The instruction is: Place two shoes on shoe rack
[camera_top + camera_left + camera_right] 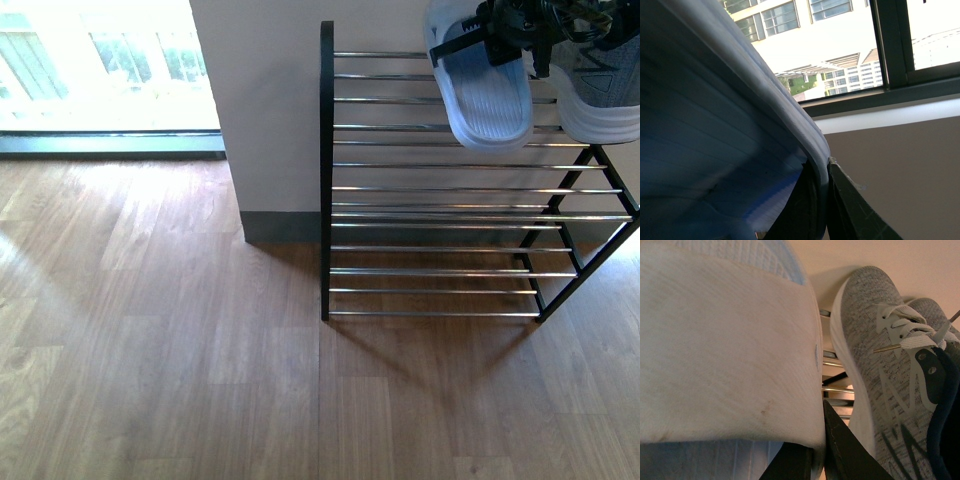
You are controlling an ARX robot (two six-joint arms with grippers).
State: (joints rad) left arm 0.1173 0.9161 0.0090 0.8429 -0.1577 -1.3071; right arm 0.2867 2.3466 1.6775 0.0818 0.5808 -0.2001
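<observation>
Up ahead, the wooden floor (pixel 160 350) takes most of my front view, running to a pale wall (pixel 260 100) with a bright window (pixel 100 60) further left. Against that wall stands the shoe rack (pixel 326 170), a black frame with tiers of thin shiny bars.

On its top tier a pale blue slide (pixel 487 95) lies footbed up, its toe reaching past the front bars toward me. Just beside it, on the right side of the same tier, sit the grey sneakers (pixel 600 90), white soles at the edge; my right wrist camera shows two of them side by side, laces and dark collars up, on the bars.

A dark tool (pixel 510 35) sits on the slide at the top of the front view; I cannot tell from there which arm it belongs to.

My left tool (pixel 826 200) is clamped on a thin edge of another blue slide (pixel 715 150), off the rack, one finger (pixel 855 210) on each face. My right tool (pixel 822 450) likewise pinches the edge of a whitish slide strap (pixel 725 350), fingers close together around it, right next to the nearest sneaker (pixel 875 365).
</observation>
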